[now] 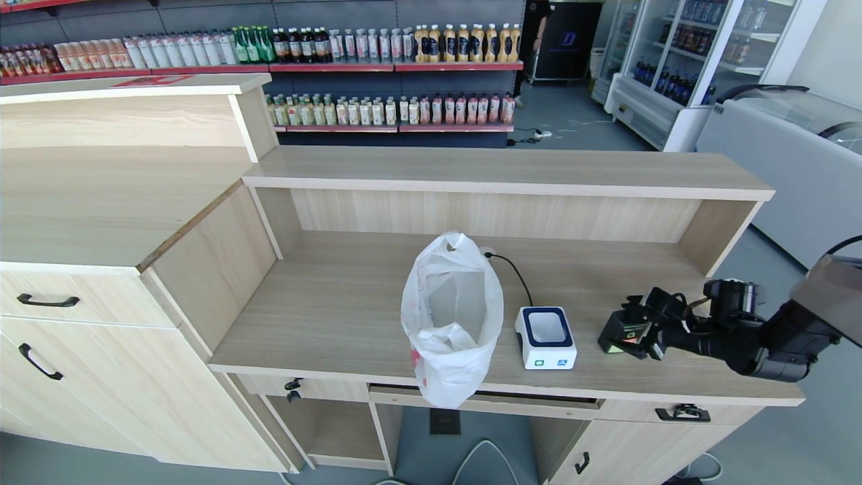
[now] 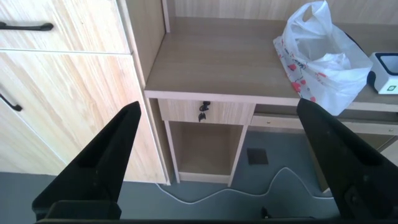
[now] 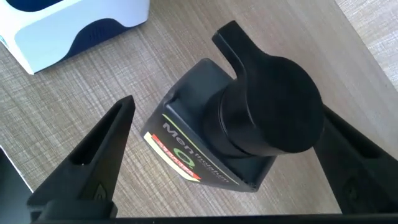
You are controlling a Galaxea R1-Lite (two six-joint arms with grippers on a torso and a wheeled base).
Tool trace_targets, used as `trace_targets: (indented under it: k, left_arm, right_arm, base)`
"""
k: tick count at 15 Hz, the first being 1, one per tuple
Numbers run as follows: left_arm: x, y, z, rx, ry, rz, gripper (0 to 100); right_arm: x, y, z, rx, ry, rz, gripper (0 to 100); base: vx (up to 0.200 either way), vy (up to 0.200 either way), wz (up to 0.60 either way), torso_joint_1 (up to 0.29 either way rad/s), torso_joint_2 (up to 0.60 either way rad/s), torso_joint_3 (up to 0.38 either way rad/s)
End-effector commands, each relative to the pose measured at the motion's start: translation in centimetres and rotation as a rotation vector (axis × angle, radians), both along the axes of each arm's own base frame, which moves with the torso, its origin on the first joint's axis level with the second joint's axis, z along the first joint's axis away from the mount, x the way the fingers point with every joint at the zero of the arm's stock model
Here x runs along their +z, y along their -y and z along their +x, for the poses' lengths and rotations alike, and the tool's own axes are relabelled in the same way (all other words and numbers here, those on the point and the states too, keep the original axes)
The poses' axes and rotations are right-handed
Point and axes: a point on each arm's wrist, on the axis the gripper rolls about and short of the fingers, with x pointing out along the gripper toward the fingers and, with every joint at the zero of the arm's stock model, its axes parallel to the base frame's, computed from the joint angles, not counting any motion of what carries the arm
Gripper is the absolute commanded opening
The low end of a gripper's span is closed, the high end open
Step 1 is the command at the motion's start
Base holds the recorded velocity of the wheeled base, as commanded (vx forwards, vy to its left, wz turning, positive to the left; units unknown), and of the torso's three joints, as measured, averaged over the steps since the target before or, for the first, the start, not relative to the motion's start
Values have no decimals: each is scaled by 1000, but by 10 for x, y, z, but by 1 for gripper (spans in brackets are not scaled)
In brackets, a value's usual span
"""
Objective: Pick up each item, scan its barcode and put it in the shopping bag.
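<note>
A black pump bottle (image 1: 623,333) with a green and red label stands on the wooden counter (image 1: 350,316), right of the scanner. My right gripper (image 1: 636,323) is open around it. In the right wrist view the bottle (image 3: 211,149) sits between the two spread fingers (image 3: 93,162) with gaps on both sides. The white and blue scanner (image 1: 545,337) lies mid-counter. Left of it stands the white plastic shopping bag (image 1: 452,316), mouth open, hanging partly over the front edge. My left gripper (image 2: 217,109) is open and empty, high in front of the counter, facing the bag (image 2: 323,56).
A black cable (image 1: 515,273) runs from the scanner to the counter's back wall. A raised shelf (image 1: 505,172) tops the counter's rear. A taller cabinet with drawers (image 1: 87,303) stands to the left. Drink shelves (image 1: 337,67) and fridges (image 1: 673,74) are behind.
</note>
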Motion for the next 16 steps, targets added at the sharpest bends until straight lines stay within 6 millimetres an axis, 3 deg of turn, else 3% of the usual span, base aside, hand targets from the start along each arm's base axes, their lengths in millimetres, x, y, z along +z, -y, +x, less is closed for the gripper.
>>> trace_targets:
  k: [1,9,10,13,16]
  left_arm:
    - [0,0,0,0,0,0,100]
    - [0,0,0,0,0,0,100]
    - [0,0,0,0,0,0,100]
    - [0,0,0,0,0,0,100]
    - [0,0,0,0,0,0,100]
  right_arm:
    - [-8,-5,9,20,-13,6,100]
    - [-29,-27,24,85,-39,18,100]
    - [-28,-28,25,88,-40,18,0]
    - [-23,-31,26,100,-28,19,0]
    - [3,-19,24,105,27,27,0]
  base:
    - [0,0,0,0,0,0]
    - [0,0,0,0,0,0]
    - [0,0,0,0,0,0]
    - [0,0,0,0,0,0]
    - [0,0,0,0,0,0]
